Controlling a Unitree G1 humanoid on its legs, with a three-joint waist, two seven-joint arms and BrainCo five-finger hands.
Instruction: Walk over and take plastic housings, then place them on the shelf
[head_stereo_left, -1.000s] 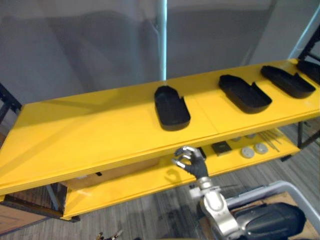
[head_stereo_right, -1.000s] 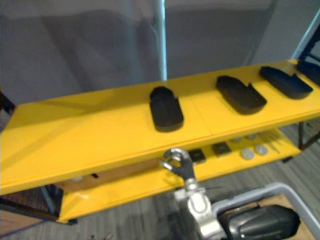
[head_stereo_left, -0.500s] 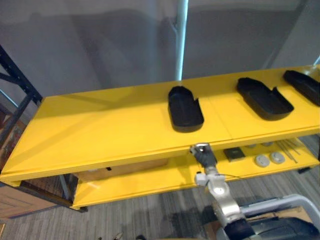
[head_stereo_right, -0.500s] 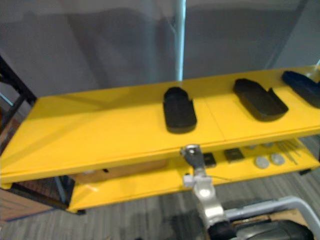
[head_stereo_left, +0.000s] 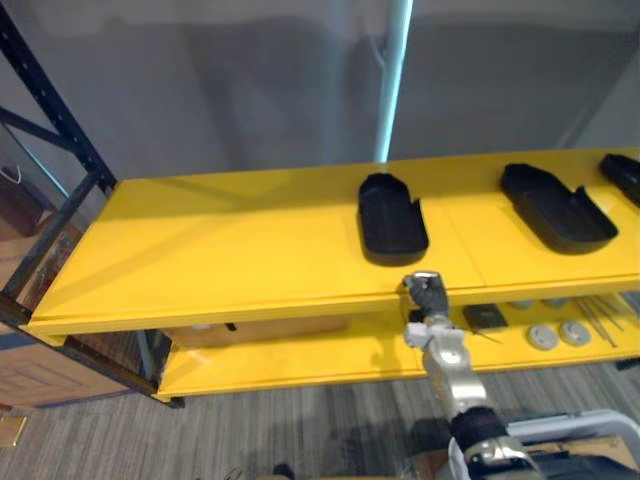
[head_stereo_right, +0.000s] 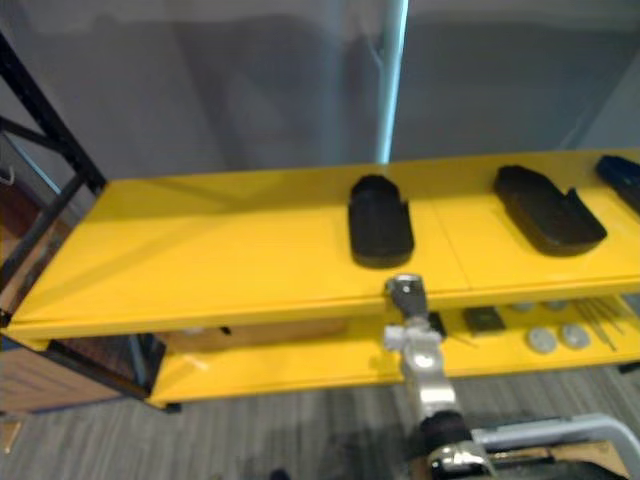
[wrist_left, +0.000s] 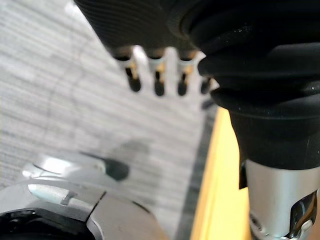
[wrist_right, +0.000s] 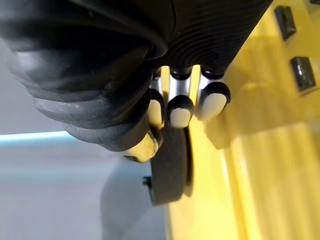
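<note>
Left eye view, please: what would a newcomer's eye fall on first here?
The bright yellow shelf spans the view; on its upper board a black plastic housing sits mid-board, a second housing to its right. Just in front of the first, the right hand sits at the board's front edge, fingers curled.

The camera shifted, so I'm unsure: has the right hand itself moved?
Yes. The right hand has come up to the front edge of the top shelf, closer to the nearest housing.
</note>
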